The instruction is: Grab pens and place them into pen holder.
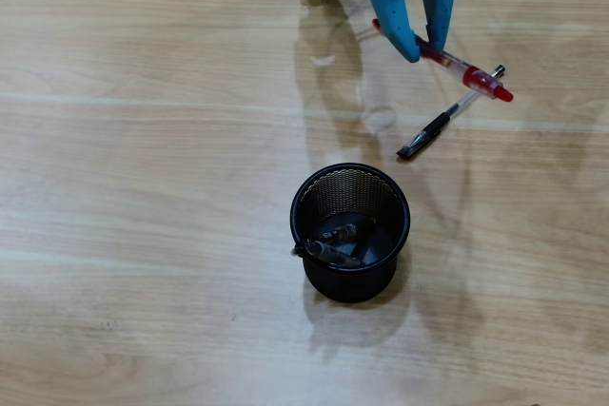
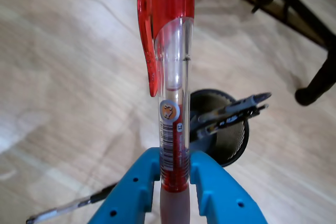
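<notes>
The blue hand is pinching the red pen near its grip end, as the wrist view shows clearly: the two fingers press on either side of the barrel, and the red clip end stands away from them. In the overhead view the pen's long axis runs diagonally, from between the fingers toward the right edge of the tabletop, near the far edge; whether it is lifted off the wood or resting on it cannot be told for sure. The pen holder sits well apart from the hand, toward the middle of the tabletop and nearer the front edge, with two pens already lying inside it, their ends leaning against the rim. One more pen, clear and black, lies on the wood between the hand and the cup, just beside the red one's tip, angled toward the cup. The coming move, as I judge it, is a carry from the far side down to the cup's mouth, with the pen turned to point downward over the opening. The tabletop is bare around the cup, so there is plenty of room; the loose pen lies close under the path.
</notes>
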Robot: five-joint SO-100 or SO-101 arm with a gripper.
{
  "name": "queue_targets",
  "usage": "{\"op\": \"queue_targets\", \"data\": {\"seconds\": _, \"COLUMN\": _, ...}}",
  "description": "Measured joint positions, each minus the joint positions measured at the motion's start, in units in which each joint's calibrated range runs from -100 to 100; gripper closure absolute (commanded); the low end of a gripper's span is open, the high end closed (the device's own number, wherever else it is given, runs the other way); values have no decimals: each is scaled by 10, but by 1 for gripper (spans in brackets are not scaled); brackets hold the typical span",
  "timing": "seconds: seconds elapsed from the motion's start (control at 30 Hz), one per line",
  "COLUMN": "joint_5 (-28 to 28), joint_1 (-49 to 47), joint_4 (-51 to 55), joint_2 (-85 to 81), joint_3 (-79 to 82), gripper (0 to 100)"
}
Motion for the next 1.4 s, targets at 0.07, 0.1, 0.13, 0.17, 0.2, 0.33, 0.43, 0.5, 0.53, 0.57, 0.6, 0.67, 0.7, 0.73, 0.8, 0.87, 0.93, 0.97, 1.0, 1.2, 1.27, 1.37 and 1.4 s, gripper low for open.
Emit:
{"op": "queue_targets", "data": {"seconds": 0.07, "joint_5": 0, "joint_1": 2, "joint_4": -32, "joint_2": -7, "joint_3": 0, "gripper": 98}}
{"op": "queue_targets", "data": {"seconds": 0.1, "joint_5": 0, "joint_1": 3, "joint_4": -48, "joint_2": -9, "joint_3": 0, "gripper": 98}}
{"op": "queue_targets", "data": {"seconds": 0.13, "joint_5": 0, "joint_1": 3, "joint_4": -65, "joint_2": -12, "joint_3": 0, "gripper": 98}}
{"op": "queue_targets", "data": {"seconds": 0.17, "joint_5": 0, "joint_1": 3, "joint_4": -82, "joint_2": -14, "joint_3": 0, "gripper": 98}}
{"op": "queue_targets", "data": {"seconds": 0.2, "joint_5": 0, "joint_1": 3, "joint_4": -99, "joint_2": -15, "joint_3": 0, "gripper": 98}}
{"op": "queue_targets", "data": {"seconds": 0.33, "joint_5": 0, "joint_1": 12, "joint_4": -183, "joint_2": -33, "joint_3": 32, "gripper": 98}}
{"op": "queue_targets", "data": {"seconds": 0.43, "joint_5": 0, "joint_1": 18, "joint_4": -263, "joint_2": -51, "joint_3": 97, "gripper": 98}}
{"op": "queue_targets", "data": {"seconds": 0.5, "joint_5": 0, "joint_1": 26, "joint_4": -323, "joint_2": -66, "joint_3": 151, "gripper": 98}}
{"op": "queue_targets", "data": {"seconds": 0.53, "joint_5": 0, "joint_1": 30, "joint_4": -350, "joint_2": -76, "joint_3": 179, "gripper": 98}}
{"op": "queue_targets", "data": {"seconds": 0.57, "joint_5": 0, "joint_1": 35, "joint_4": -378, "joint_2": -85, "joint_3": 209, "gripper": 98}}
{"op": "queue_targets", "data": {"seconds": 0.6, "joint_5": 0, "joint_1": 40, "joint_4": -405, "joint_2": -95, "joint_3": 238, "gripper": 98}}
{"op": "queue_targets", "data": {"seconds": 0.67, "joint_5": 0, "joint_1": 51, "joint_4": -457, "joint_2": -116, "joint_3": 296, "gripper": 98}}
{"op": "queue_targets", "data": {"seconds": 0.7, "joint_5": 0, "joint_1": 56, "joint_4": -483, "joint_2": -127, "joint_3": 326, "gripper": 98}}
{"op": "queue_targets", "data": {"seconds": 0.73, "joint_5": 0, "joint_1": 63, "joint_4": -508, "joint_2": -138, "joint_3": 355, "gripper": 98}}
{"op": "queue_targets", "data": {"seconds": 0.8, "joint_5": 0, "joint_1": 74, "joint_4": -564, "joint_2": -156, "joint_3": 413, "gripper": 98}}
{"op": "queue_targets", "data": {"seconds": 0.87, "joint_5": 0, "joint_1": 84, "joint_4": -623, "joint_2": -166, "joint_3": 468, "gripper": 98}}
{"op": "queue_targets", "data": {"seconds": 0.93, "joint_5": 0, "joint_1": 91, "joint_4": -688, "joint_2": -169, "joint_3": 519, "gripper": 98}}
{"op": "queue_targets", "data": {"seconds": 0.97, "joint_5": 0, "joint_1": 94, "joint_4": -720, "joint_2": -169, "joint_3": 544, "gripper": 98}}
{"op": "queue_targets", "data": {"seconds": 1.0, "joint_5": -1, "joint_1": 96, "joint_4": -753, "joint_2": -169, "joint_3": 567, "gripper": 98}}
{"op": "queue_targets", "data": {"seconds": 1.2, "joint_5": -13, "joint_1": 102, "joint_4": -917, "joint_2": -169, "joint_3": 695, "gripper": 98}}
{"op": "queue_targets", "data": {"seconds": 1.27, "joint_5": -26, "joint_1": 107, "joint_4": -948, "joint_2": -161, "joint_3": 717, "gripper": 98}}
{"op": "queue_targets", "data": {"seconds": 1.37, "joint_5": -39, "joint_1": 107, "joint_4": -999, "joint_2": -129, "joint_3": 734, "gripper": 98}}
{"op": "queue_targets", "data": {"seconds": 1.4, "joint_5": -44, "joint_1": 107, "joint_4": -1012, "joint_2": -118, "joint_3": 736, "gripper": 98}}
